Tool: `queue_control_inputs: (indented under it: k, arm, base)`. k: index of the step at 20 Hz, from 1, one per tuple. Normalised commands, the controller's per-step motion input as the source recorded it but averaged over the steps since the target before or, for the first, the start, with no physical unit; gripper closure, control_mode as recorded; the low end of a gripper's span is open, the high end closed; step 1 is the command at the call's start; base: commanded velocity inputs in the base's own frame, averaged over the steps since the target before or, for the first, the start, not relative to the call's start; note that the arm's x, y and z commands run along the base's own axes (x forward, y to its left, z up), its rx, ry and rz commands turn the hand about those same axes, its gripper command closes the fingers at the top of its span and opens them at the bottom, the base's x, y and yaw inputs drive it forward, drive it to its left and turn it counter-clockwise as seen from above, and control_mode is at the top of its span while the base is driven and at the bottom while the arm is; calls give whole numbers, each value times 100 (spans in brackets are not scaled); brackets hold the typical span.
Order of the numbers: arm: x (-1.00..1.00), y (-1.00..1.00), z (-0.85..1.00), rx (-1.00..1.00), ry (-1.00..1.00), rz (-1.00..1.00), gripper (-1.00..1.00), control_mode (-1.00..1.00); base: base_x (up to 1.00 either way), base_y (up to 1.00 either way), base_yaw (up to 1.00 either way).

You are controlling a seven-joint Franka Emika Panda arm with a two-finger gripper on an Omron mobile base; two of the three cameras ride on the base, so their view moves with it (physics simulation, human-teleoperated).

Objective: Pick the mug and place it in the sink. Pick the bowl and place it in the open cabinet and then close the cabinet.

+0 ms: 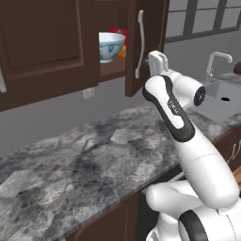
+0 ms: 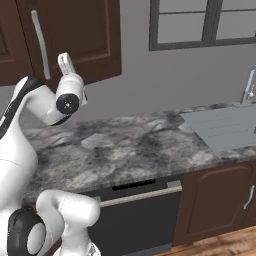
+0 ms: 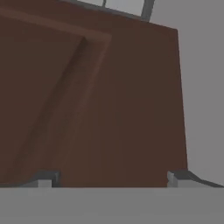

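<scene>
Jaws spread wide, empty, gripper facing open cabinet door just ahead, likely lined up to push it shut. Bowl already on shelf behind door; sink well off to side.

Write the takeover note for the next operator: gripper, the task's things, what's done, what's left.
Gripper: open, holding nothing, fingers close up against the cabinet door.
Bowl: on the shelf inside the open cabinet.
Sink: at the right end of the counter; I can't tell whether the mug is in it.
Done: bowl placed.
Left: push the door shut.
</scene>
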Motion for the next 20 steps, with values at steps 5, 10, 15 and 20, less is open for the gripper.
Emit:
queue_control_inputs:
  k: [5, 10, 15, 20]
  arm:
    - [32, 70, -36, 0, 5, -1, -100, -100]
    - [63, 43, -18, 0, 4, -1, -100, -100]
    - [89, 45, -6, 0, 11, -2, -100, -100]
    - [84, 31, -11, 0, 12, -2, -100, -100]
  base:
    - [0, 0, 0]
    - [0, 0, 0]
    - [0, 0, 0]
    - [0, 0, 0]
